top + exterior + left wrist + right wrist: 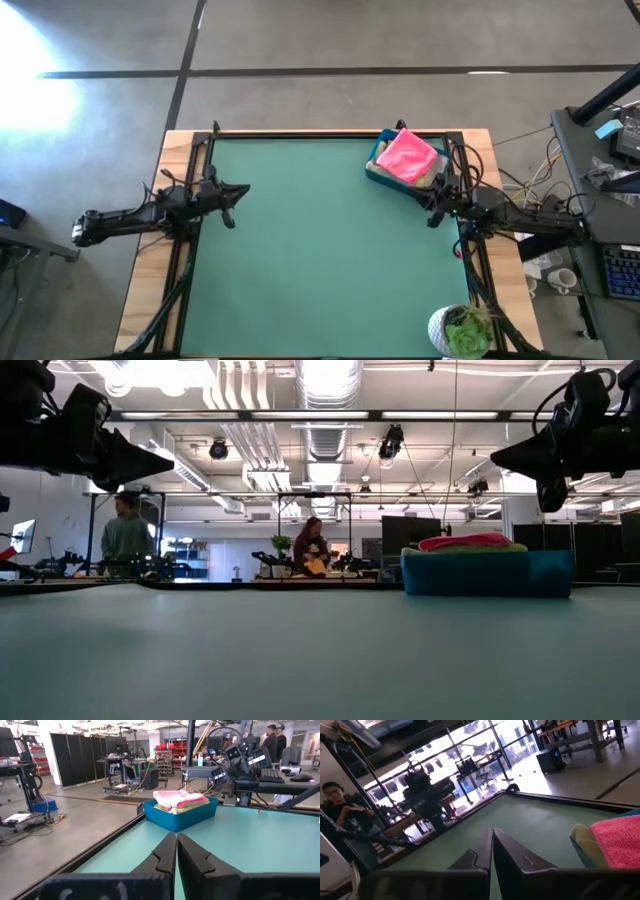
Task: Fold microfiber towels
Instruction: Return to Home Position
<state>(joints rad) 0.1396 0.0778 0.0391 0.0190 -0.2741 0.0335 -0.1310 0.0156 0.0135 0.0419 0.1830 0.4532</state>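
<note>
Over at the left edge of the green table (pixel 320 260), the left gripper (pixel 243 188) hangs above the surface, jaws pressed tight together with nothing between them. Move across to the far right corner and there's the blue bin (pixel 372 168), with the hot pink towel (pixel 407 157) folded on top and a yellow-green towel (pixel 582 842) peeking out beneath it. Just right of the bin and a touch nearer, the right gripper (pixel 415 192) hovers above the table, its jaws closed together too.
</note>
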